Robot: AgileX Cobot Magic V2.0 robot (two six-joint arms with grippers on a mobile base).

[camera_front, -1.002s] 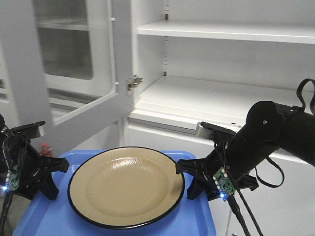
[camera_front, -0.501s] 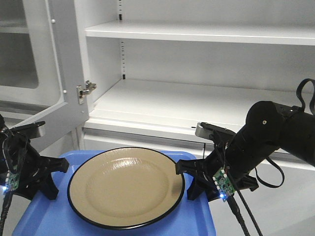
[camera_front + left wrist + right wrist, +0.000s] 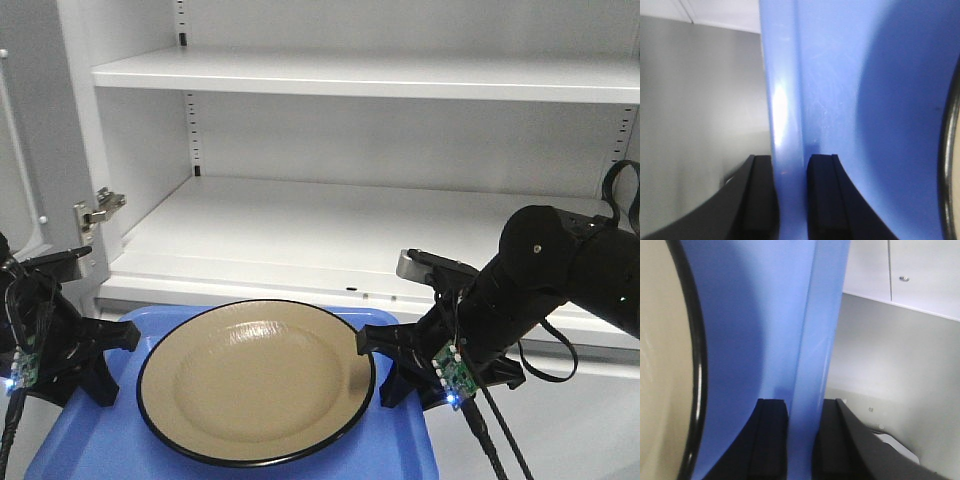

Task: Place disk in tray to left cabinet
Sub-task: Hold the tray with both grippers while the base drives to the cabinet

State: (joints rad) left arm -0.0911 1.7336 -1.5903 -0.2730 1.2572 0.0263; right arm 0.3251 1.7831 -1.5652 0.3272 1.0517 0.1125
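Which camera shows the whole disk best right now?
The exterior front-facing view: the disk lies fully visible on the tray. The left wrist and right wrist views each catch only a sliver of its rim at the frame edge.

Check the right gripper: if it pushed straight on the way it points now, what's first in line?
The right gripper is clamped on the tray rim and points inward across it. Straight on, beyond the tray rim it already grips, it would likely meet the disk rim first; the gap between them looks small.

Bright, even light — blurred wrist close-ups
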